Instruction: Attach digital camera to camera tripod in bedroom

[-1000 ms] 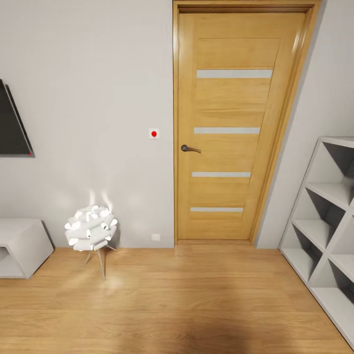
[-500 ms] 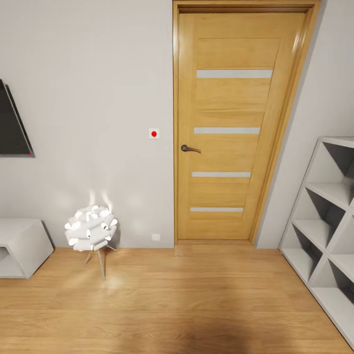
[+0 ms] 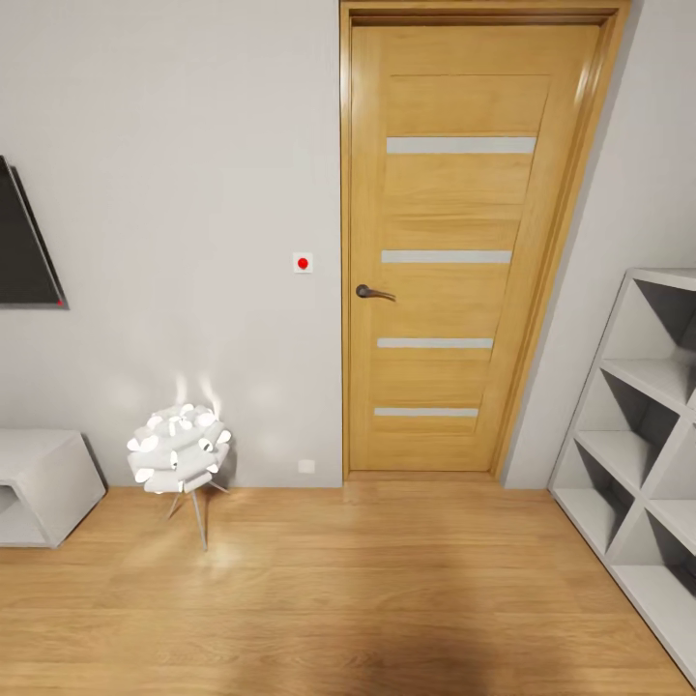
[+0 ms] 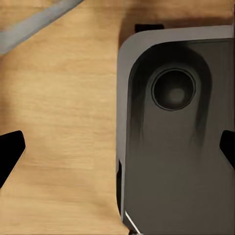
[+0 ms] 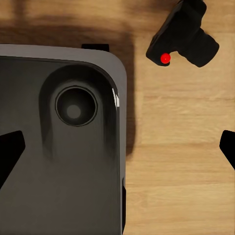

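1. Head view: closed wooden door (image 3: 454,261), white shelving (image 3: 643,435), floor lamp (image 3: 181,454) are faced.
2. Left wrist view: left gripper (image 4: 117,152) is spread wide, empty, hung over the robot base (image 4: 176,147).
3. Right wrist view: right gripper (image 5: 117,149) is spread, empty; digital camera (image 5: 183,34) is left on the floor, judged awaiting pickup.

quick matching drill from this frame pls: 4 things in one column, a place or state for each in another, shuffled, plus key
Things:
1. digital camera
2. door
3. white lamp
4. white shelf unit

Places/states:
A. closed, straight ahead
B. lit, left of the door by the wall
C. lying on the wood floor beside the robot's base
D. against the right wall

Pairs: 1-C, 2-A, 3-B, 4-D
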Controlling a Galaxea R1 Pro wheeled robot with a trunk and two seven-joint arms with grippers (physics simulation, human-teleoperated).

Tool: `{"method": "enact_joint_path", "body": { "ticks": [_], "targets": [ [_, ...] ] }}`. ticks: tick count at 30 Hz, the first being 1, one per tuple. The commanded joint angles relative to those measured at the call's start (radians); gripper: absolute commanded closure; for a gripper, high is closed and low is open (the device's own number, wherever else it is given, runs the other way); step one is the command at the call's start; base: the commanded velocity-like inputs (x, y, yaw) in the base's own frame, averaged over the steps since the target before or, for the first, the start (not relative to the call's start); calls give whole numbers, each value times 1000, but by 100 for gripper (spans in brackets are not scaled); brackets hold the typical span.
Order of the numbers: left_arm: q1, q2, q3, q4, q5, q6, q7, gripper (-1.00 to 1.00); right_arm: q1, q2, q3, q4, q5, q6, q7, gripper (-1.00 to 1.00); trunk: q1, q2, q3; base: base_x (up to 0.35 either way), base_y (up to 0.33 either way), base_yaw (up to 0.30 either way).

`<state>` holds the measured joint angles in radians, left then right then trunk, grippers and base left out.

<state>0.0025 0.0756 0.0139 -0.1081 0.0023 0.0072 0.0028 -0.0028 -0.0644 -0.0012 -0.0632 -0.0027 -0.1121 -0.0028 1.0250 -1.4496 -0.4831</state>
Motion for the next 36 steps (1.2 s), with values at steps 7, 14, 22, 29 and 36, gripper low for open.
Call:
{"method": "enact_joint_path", "body": {
  "ticks": [7,14,22,29,36],
  "targets": [
    [0,2,2,-59,1,4,1,-100,0,0,0,0,0,-3,0,-100,0,0,-1,0,0,0],
    [0,6,2,-114,1,1,1,-100,0,0,0,0,0,-3,0,-100,0,0,-1,0,0,0],
    [0,9,1,-175,1,-2,0,-100,0,0,0,0,0,-3,0,-100,0,0,-1,0,0,0],
    [0,9,1,-181,1,-4,0,-100,0,0,0,0,0,-3,0,-100,0,0,-1,0,0,0],
    [0,8,1,-182,1,-3,0,-100,0,0,0,0,0,-3,0,-100,0,0,-1,25,0,0]
  ]
}}
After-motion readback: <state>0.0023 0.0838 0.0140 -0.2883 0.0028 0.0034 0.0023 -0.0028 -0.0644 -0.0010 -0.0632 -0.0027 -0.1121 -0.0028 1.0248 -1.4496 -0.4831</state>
